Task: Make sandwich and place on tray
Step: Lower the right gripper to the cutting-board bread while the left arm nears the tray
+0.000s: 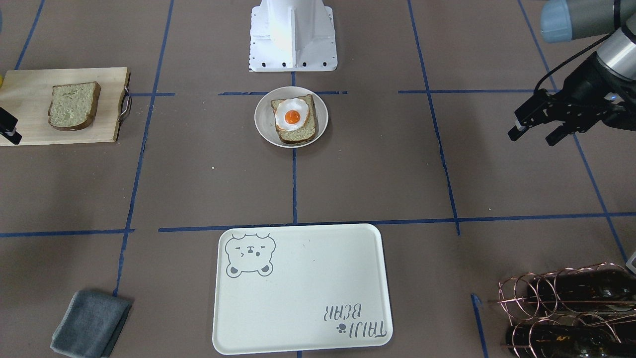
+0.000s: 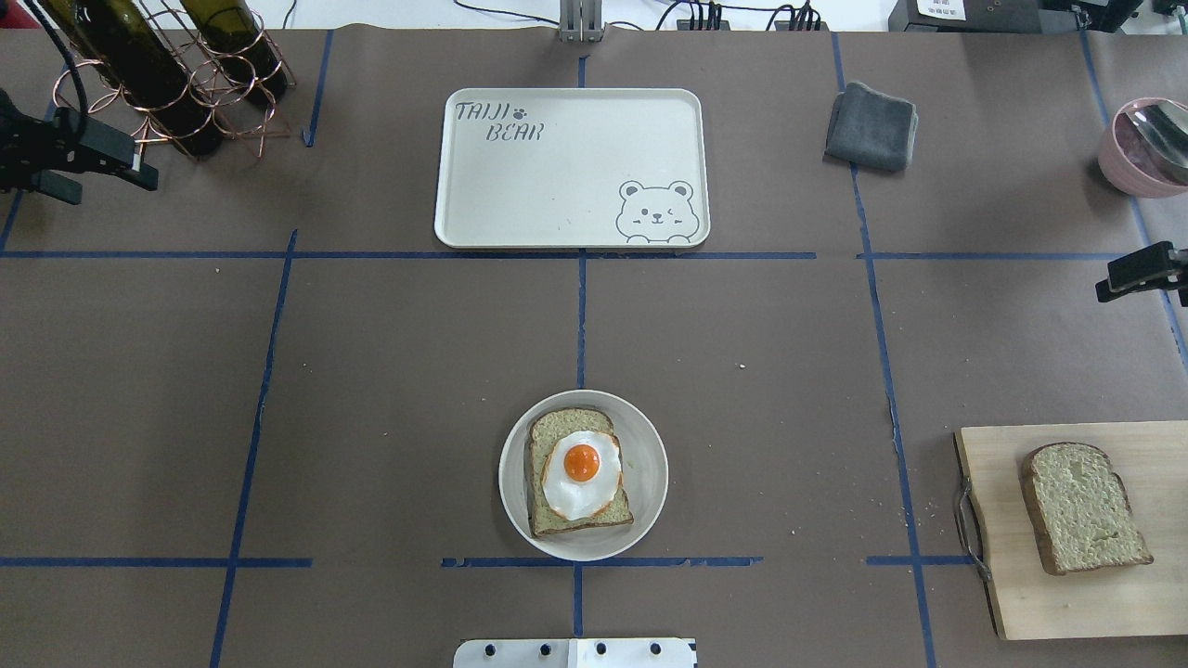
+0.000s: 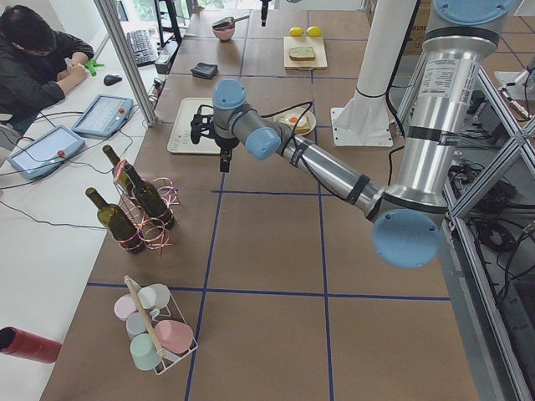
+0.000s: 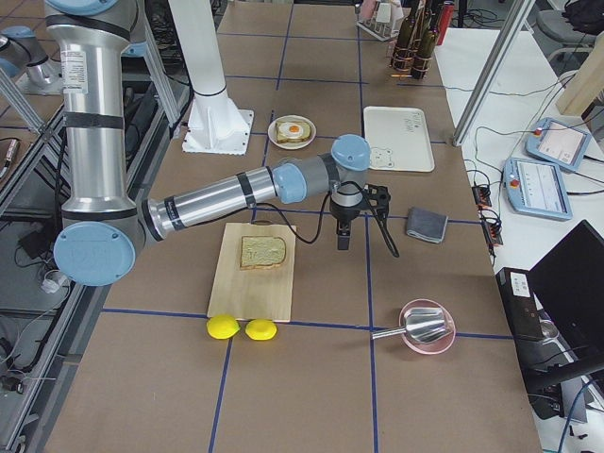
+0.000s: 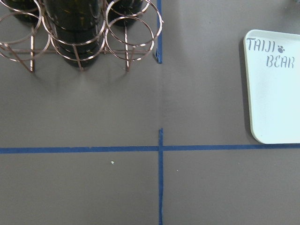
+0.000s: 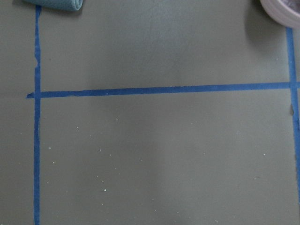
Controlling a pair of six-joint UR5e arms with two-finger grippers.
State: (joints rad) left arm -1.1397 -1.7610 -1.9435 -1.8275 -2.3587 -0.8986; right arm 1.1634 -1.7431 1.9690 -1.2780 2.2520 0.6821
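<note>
One bread slice (image 2: 557, 429) lies on a small round white plate (image 2: 650, 445) near the robot base, with a fried egg (image 2: 582, 471) on top of it; they also show in the front view (image 1: 292, 116). The second bread slice (image 2: 1081, 506) lies on a wooden cutting board (image 2: 1049, 603) at the near right. The cream bear tray (image 2: 557, 176) lies bare at the far centre. My left gripper (image 2: 102, 172) hovers open and empty by the wine rack. My right gripper (image 2: 1118, 283) is at the right edge, partly cut off, its jaws apparently apart and empty.
A copper wine rack with dark bottles (image 2: 167, 74) stands at the far left. A folded grey cloth (image 2: 871, 125) lies right of the tray. A pink bowl with a spoon (image 2: 1146, 148) is at the far right. Two lemons (image 4: 236, 327) lie by the board.
</note>
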